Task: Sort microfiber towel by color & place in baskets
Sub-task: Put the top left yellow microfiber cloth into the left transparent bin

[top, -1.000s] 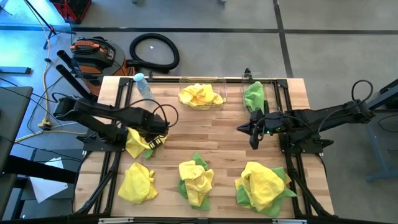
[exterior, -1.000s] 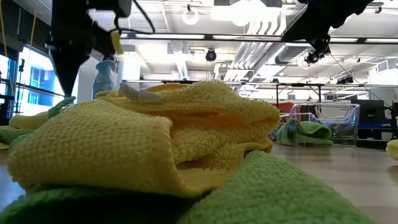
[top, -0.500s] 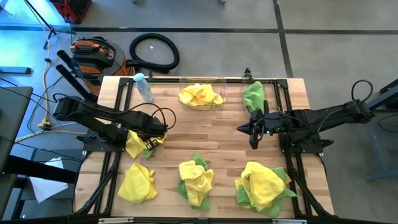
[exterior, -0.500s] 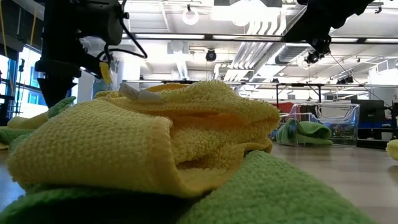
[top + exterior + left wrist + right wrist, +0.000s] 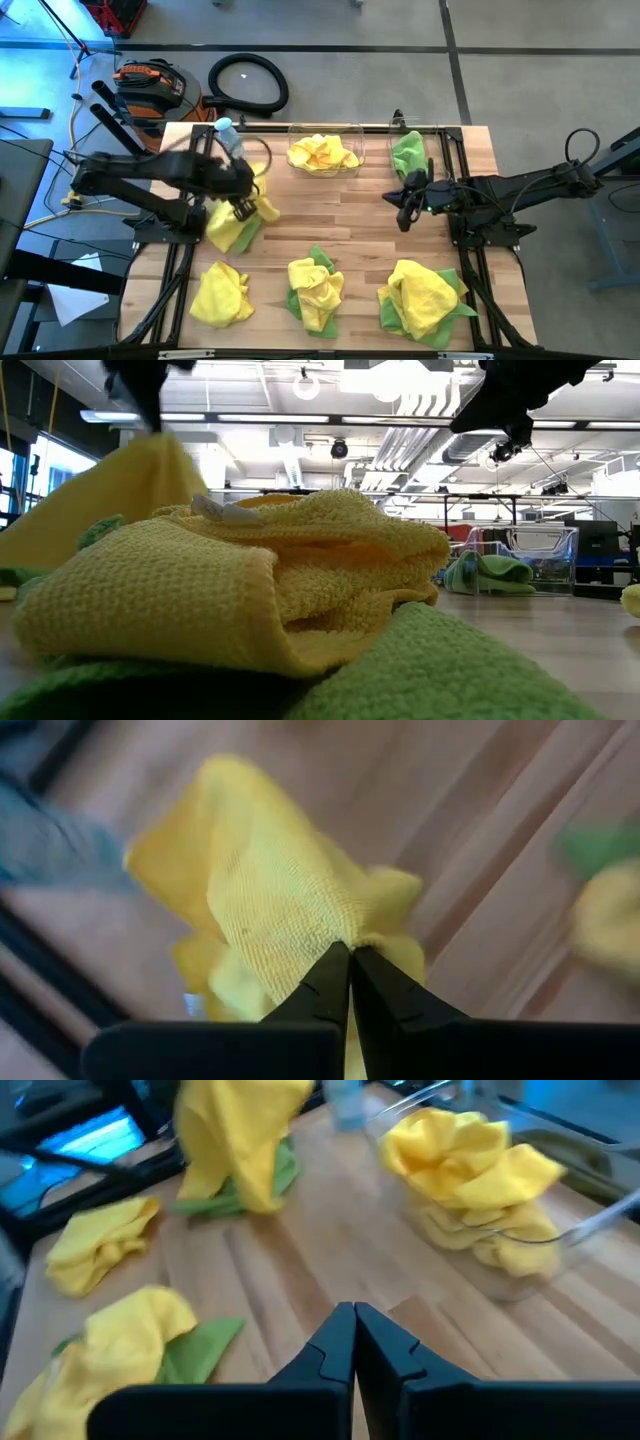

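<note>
Fingers of the left gripper (image 5: 350,955) are pinched tight on a yellow microfiber towel (image 5: 280,890), which hangs off them over the left side of the tabletop (image 5: 350,205) with a green towel (image 5: 232,238) under it. Right gripper (image 5: 403,212) hangs mid-table with its fingers together and nothing in them, basically waiting.

What matters for the drop: the wider clear basket (image 5: 326,152) with yellow towels already in it sits at the far edge, off to the right of and beyond the held towel, with the water bottle (image 5: 231,139) standing between the left arm and that basket. The narrower basket (image 5: 407,150) holding green is further right, nearer the right arm. So I'd guess the left arm carries this one across to the yellow basket, and it probably needs to clear the bottle. Three more piles sit along the near edge: a yellow one (image 5: 221,294), a yellow-on-green one (image 5: 316,290), and a bigger mixed one (image 5: 424,298).
</note>
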You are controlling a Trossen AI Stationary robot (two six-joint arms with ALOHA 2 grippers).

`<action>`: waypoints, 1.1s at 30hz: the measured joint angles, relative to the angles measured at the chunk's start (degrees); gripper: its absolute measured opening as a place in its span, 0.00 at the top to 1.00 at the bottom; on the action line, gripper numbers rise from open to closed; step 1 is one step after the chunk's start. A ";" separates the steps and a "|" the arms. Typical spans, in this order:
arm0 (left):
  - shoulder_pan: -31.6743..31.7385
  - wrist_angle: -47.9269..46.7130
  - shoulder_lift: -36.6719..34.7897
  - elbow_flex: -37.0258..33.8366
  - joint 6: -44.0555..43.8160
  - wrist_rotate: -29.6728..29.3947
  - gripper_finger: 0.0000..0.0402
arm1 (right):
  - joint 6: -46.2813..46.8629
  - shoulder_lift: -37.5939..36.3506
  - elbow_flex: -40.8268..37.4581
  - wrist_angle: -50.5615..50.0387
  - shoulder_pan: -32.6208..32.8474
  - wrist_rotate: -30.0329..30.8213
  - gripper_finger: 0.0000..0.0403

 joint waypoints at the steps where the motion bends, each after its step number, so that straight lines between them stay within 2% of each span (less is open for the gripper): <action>1: 0.01 0.09 -0.31 2.27 0.26 -1.04 1.00 | 0.21 0.00 0.00 0.11 -0.02 0.46 0.98; 8: 0.02 1.74 2.17 17.95 7.81 -5.45 1.00 | -5.04 0.02 0.07 9.04 -1.02 1.21 0.84; 12: 0.02 5.32 6.98 25.08 13.44 -5.56 1.00 | -10.26 1.40 0.59 16.55 -1.95 1.12 0.73; 16: 0.06 9.24 13.43 30.41 20.97 -4.12 1.00 | -14.80 5.27 4.59 17.39 -2.58 0.60 0.63; 22: 3.83 10.14 23.09 38.10 29.01 -3.44 1.00 | -19.34 10.64 11.45 16.09 -3.02 0.43 0.57; 26: 8.46 11.95 27.81 43.59 33.53 -2.09 1.00 | -18.90 12.34 14.63 11.05 -3.02 0.09 0.56; 33: 16.66 15.31 32.91 51.42 38.98 4.01 1.00 | -7.47 12.83 15.11 -3.73 -3.02 -0.23 0.60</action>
